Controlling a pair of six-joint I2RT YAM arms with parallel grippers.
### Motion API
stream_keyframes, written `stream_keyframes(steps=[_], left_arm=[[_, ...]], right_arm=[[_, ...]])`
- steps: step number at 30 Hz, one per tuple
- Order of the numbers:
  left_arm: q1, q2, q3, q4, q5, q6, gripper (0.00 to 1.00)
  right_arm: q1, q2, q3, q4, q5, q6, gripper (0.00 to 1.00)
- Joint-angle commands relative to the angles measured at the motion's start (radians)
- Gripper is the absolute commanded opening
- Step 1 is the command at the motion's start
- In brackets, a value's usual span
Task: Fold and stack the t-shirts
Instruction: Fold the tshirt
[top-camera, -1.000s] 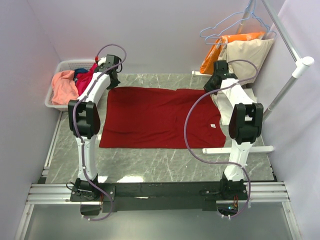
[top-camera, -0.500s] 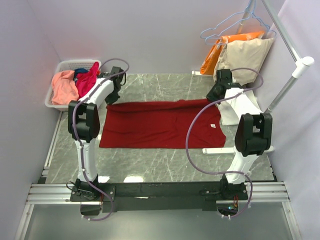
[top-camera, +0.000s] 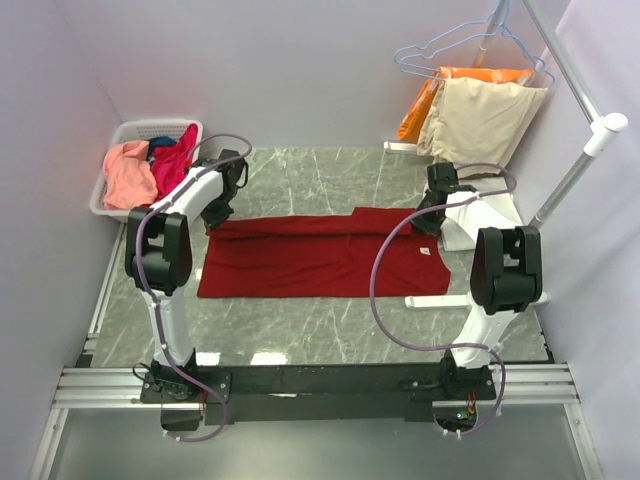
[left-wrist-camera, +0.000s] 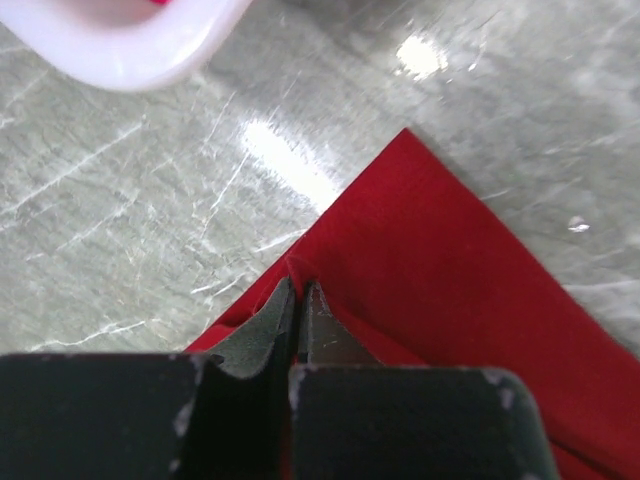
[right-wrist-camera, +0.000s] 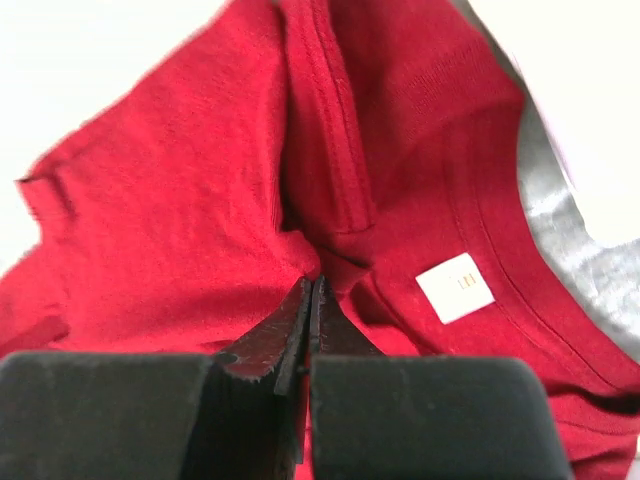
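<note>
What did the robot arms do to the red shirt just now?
The left gripper and right gripper, each shut on the far edge of the dark red t-shirt, pulled that edge toward the near side. This folded the shirt over itself, so it looks narrower. Its near edge and the laundry basket stayed put.

White arms (top-camera: 196, 190), black joints (top-camera: 505, 265) — lilac cables (top-camera: 373, 275)

Legible text: none. One label found: a small white neck label (right-wrist-camera: 455, 287) sewn inside the collar of the dark red t-shirt (right-wrist-camera: 180, 230). In the right wrist view it carries faint orange marks, too small and blurred to read. In the top view it is only a pale speck (top-camera: 427, 253).
</note>
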Motion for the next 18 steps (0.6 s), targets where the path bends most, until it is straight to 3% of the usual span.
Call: stream_keyframes(steps=[1, 4, 9, 18], left_arm=[[0.001, -0.054, -0.050, -0.032, -0.035, -0.041, 0.04], [0.001, -0.075, -0.116, -0.032, -0.021, -0.059, 0.17], [0.001, -0.110, -0.186, -0.087, -0.019, -0.126, 0.25], [-0.002, -0.187, -0.253, 0.011, 0.034, -0.092, 0.25]], right_arm=[[-0.008, -0.072, -0.025, -0.013, 0.014, -0.005, 0.00], [-0.005, -0.073, -0.028, -0.053, 0.036, 0.006, 0.03], [0.001, -0.114, -0.059, -0.102, 0.091, 0.038, 0.32], [0.010, -0.202, -0.105, -0.095, 0.106, 0.063, 0.35]])
